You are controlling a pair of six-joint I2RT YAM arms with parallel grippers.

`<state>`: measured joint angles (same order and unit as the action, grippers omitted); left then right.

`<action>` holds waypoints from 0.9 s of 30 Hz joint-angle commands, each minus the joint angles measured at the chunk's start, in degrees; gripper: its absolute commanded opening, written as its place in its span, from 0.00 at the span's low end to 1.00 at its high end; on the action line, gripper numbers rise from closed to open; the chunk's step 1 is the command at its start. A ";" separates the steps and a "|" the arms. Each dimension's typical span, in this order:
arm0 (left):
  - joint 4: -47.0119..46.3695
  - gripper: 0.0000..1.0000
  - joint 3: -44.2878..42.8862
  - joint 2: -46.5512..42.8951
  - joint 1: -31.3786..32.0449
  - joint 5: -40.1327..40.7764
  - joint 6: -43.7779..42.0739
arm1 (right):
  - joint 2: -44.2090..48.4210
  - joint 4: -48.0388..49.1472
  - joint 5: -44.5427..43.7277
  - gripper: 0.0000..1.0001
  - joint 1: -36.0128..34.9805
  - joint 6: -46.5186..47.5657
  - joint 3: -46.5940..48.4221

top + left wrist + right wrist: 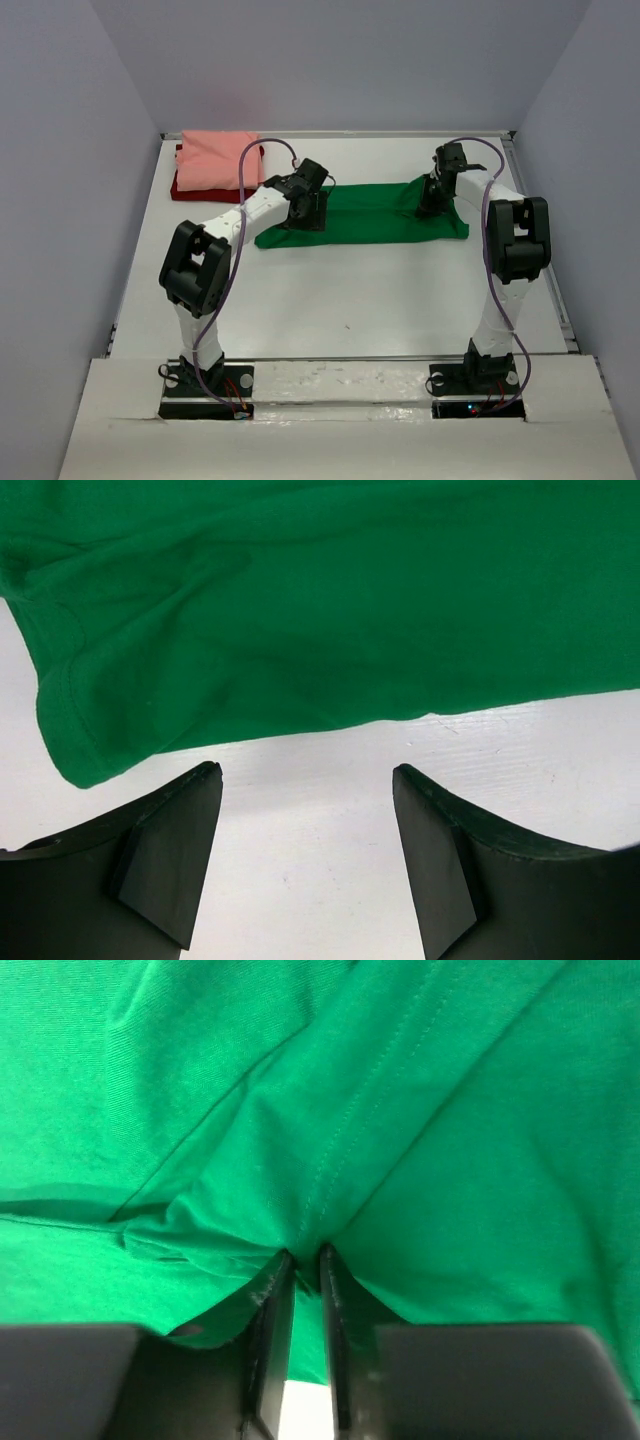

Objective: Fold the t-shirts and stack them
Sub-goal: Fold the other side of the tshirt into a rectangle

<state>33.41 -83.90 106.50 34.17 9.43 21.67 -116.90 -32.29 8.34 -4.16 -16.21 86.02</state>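
The bright green t-shirt [370, 215] lies folded in a long band across the middle of the table. My left gripper [303, 215] is at its left end, open and empty, just off the near edge of the green cloth [320, 600] over bare table. My right gripper [432, 205] is at the shirt's right end, shut on a pinched fold of the green fabric [300, 1220]. The salmon pink t-shirt [215, 160] lies folded on top of the dark red t-shirt [185, 188] at the far left corner.
The white table [350, 300] is bounded by grey walls on three sides and a raised rail on the near side. Purple cables loop over both arms.
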 commanded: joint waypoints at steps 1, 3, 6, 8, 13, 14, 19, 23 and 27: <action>-0.18 0.79 -0.13 -0.42 0.72 -0.82 -0.23 | 2.03 2.06 1.94 0.09 0.03 0.12 0.64; -0.19 0.79 -0.12 -0.07 0.81 -0.91 -0.23 | 2.03 1.97 1.86 0.01 0.03 0.12 0.90; -0.45 0.79 -0.21 0.46 1.16 -1.17 -0.14 | 2.03 1.53 0.81 0.00 -0.49 0.47 1.61; -0.63 0.79 -0.21 0.73 1.60 -1.52 -0.05 | 2.29 1.01 -1.39 0.00 -1.29 1.17 2.40; -0.71 0.79 -0.30 1.52 2.12 -1.61 -0.05 | 2.64 -1.01 -4.29 0.00 -2.60 2.76 5.73; -0.63 0.79 -0.48 1.61 2.21 -1.61 -0.14 | 2.73 -1.19 -4.12 0.00 -2.60 2.93 6.44; -0.71 0.79 -0.13 1.78 2.39 -1.78 -0.05 | 0.98 -2.95 -0.53 0.01 -2.60 3.90 12.15; -0.71 0.79 -0.04 1.61 2.56 -1.70 -0.14 | -1.92 -4.26 1.14 0.00 -2.60 4.86 17.06; -0.71 0.79 0.31 1.43 2.56 -1.70 -0.31 | -5.52 -5.59 2.56 0.00 -2.60 5.75 21.73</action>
<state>32.75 -83.90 108.51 36.32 7.92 21.69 -119.22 -36.10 8.43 -6.74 -12.38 102.61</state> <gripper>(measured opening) 0.785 0.013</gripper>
